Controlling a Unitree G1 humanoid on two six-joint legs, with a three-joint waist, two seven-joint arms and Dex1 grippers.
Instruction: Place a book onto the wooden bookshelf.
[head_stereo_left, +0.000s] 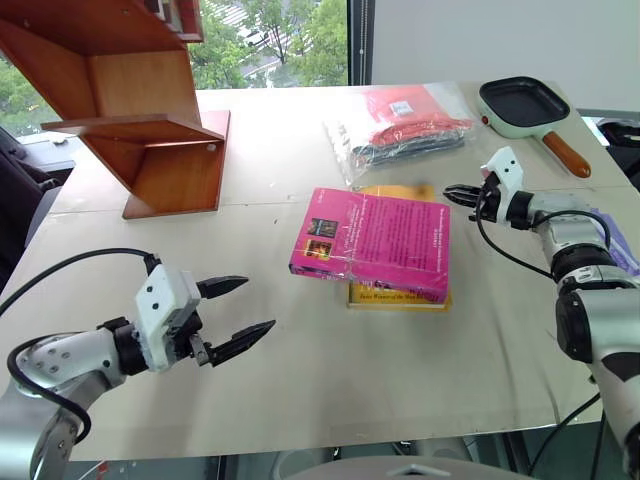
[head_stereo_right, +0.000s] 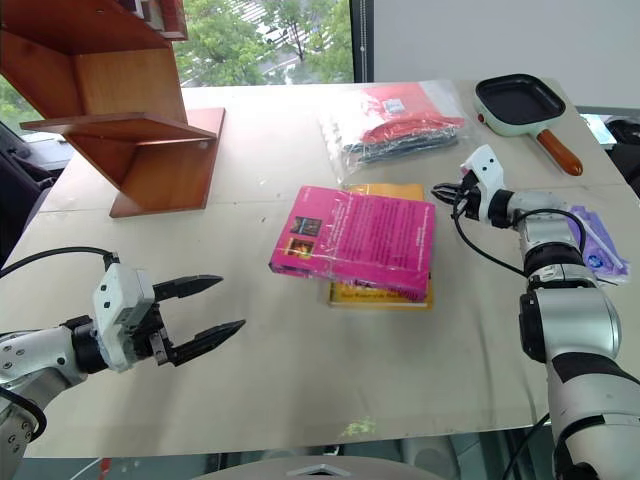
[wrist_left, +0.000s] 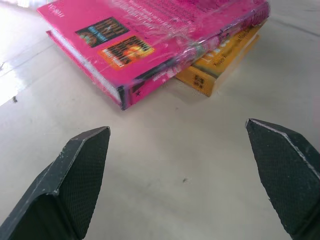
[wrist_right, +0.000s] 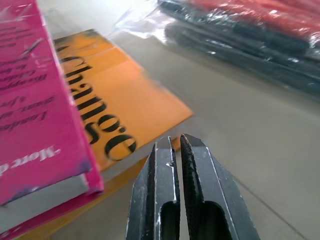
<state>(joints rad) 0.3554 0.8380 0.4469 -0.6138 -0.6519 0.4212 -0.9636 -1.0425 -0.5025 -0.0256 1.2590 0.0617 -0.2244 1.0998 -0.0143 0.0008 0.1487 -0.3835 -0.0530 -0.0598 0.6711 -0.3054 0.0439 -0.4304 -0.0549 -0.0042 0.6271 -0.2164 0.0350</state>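
— Where's the book (head_stereo_left: 375, 243)?
— Lying flat mid-bench (head_stereo_left: 300, 340), stacked askew on a yellow book (head_stereo_left: 400, 297); glossy wrap, small dark picture near the left corner of its cover.
— And the wooden bookshelf (head_stereo_left: 130, 110)?
— Standing at the far left corner of the bench, well apart from the book.
— Left end effector (head_stereo_left: 236, 315)?
— Hovering over bare bench near the front left, fingers spread wide, gripping nothing — pointed toward the pink book's near corner.
— Right end effector (head_stereo_left: 452, 193)?
— Fingers pressed together, empty; tips just beside the yellow book's far right corner, above the bench surface.
— Anything else on the bench?
— A clear bag with red and dark contents (head_stereo_left: 405, 125) behind the books, and a pale green square pan (head_stereo_left: 522, 105) with a brown handle at the far right.
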